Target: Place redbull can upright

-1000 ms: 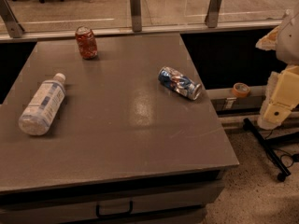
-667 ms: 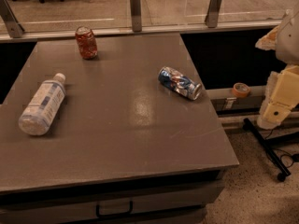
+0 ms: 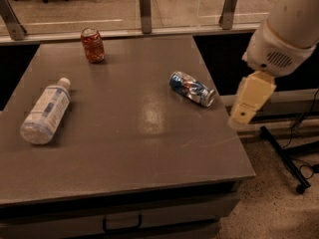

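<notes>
The redbull can (image 3: pixel 192 88) lies on its side on the grey table (image 3: pixel 124 153), right of centre, with its silver top pointing toward the table's right edge. It is blue and silver and looks dented. My gripper (image 3: pixel 241 117) hangs from the white arm (image 3: pixel 284 29) at the right, just off the table's right edge. It is right of the can and a little nearer the camera, and it does not touch the can. Nothing shows in it.
A red-orange can (image 3: pixel 92 45) stands upright at the back left. A clear plastic bottle (image 3: pixel 46 112) lies on its side at the left. A glass railing with metal posts (image 3: pixel 144 9) runs behind the table. A black stand's legs (image 3: pixel 286 158) lie on the floor at right.
The arm and gripper have swung left and forward, from the far right edge of the view to the table's right edge near the can. The cans and bottle have not moved.
</notes>
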`<move>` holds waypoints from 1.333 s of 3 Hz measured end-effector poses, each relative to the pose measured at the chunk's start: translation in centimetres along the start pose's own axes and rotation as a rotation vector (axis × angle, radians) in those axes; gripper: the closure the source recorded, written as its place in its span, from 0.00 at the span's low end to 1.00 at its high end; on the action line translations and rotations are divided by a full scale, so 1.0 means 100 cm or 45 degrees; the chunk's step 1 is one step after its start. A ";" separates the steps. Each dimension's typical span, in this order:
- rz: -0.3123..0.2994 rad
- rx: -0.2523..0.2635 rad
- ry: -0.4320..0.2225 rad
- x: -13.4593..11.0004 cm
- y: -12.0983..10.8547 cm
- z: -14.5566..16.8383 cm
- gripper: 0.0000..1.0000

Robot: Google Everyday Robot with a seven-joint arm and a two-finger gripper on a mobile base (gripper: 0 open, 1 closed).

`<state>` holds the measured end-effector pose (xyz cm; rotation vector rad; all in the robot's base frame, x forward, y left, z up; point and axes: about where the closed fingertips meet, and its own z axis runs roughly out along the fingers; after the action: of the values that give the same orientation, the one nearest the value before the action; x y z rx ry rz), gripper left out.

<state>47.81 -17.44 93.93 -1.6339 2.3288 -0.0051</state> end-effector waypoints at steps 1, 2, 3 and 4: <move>0.057 -0.005 -0.033 -0.033 -0.012 0.028 0.00; 0.105 0.026 -0.047 -0.070 -0.031 0.052 0.00; 0.178 0.030 -0.030 -0.097 -0.049 0.082 0.00; 0.280 0.019 -0.026 -0.109 -0.071 0.103 0.00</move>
<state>60.24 -8.21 87.84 -1.3567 2.4731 0.0403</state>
